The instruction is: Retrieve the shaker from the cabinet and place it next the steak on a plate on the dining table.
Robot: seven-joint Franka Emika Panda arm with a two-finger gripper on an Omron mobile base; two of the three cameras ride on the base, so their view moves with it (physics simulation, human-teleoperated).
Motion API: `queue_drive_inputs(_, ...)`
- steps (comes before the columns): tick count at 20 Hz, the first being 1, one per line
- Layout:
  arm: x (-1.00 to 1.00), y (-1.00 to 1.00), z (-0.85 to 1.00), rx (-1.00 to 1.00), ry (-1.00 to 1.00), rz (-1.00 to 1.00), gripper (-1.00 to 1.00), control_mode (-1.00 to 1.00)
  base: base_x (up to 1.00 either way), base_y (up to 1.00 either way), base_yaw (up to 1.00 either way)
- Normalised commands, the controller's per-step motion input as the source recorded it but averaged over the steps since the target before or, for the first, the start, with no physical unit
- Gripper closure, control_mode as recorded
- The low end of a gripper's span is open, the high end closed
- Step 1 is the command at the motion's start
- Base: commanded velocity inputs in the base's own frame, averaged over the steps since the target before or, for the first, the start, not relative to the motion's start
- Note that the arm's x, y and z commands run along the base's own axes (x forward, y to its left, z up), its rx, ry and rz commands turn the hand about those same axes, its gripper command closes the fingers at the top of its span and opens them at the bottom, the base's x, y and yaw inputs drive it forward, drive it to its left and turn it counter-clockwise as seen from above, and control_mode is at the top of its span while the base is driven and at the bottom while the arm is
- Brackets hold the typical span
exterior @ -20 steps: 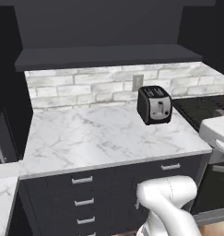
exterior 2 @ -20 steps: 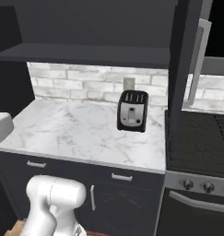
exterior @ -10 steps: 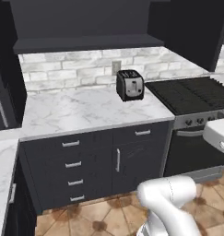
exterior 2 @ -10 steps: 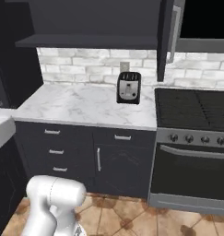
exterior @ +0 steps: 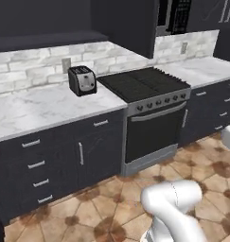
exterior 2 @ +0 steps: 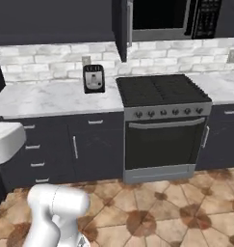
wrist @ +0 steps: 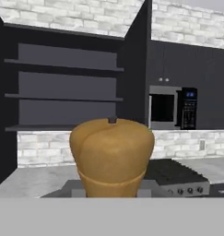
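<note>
No writing, label, brand name or number can be read anywhere here. The microwave (wrist: pixel 172 109) has a small bluish lit panel at its upper right in the hand view, too blurred to make out any digits. The stove (exterior 2: pixel 162 113) has a row of round knobs across its front with no legible markings. The toaster (exterior: pixel 82 80) shows a plain metal face with nothing printed on it.

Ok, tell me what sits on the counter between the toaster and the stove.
Nothing: in the left base view the toaster and the stove are parted by bare marble counter; the right base view agrees.
</note>
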Motion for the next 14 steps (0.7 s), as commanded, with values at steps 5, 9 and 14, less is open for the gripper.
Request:
queue_drive_inputs(5, 0.00, 0.00, 0.00, 0.00, 0.00, 0.00, 1.00, 1.00, 0.00, 0.00, -1.00)
queue_drive_inputs(9, 0.00, 0.00, 0.00, 0.00, 0.00, 0.00, 1.00, 1.00, 0.00, 0.00, -1.00)
queue_drive_inputs(14, 0.00, 0.00, 0.00, 0.00, 0.00, 0.00, 1.00, 1.00, 0.00, 0.00, -1.00)
